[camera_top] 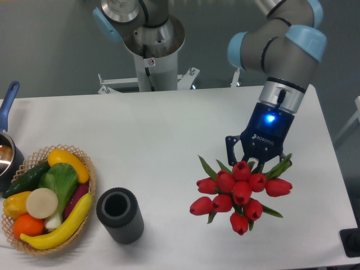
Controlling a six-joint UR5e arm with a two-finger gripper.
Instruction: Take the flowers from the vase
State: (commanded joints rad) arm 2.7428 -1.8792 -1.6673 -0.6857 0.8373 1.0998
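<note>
One gripper [254, 163] clasps flowers [239, 188], well apart from vase [119, 215]

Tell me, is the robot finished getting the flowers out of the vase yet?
Pretty much! The vase stands empty near the table's front edge, so the taking-out looks done. The flowers are far off to its right, bunched under the pincer, which seems to hold their stems, though the buds hide the grip itself. Nothing of the picking up seems left.
</note>
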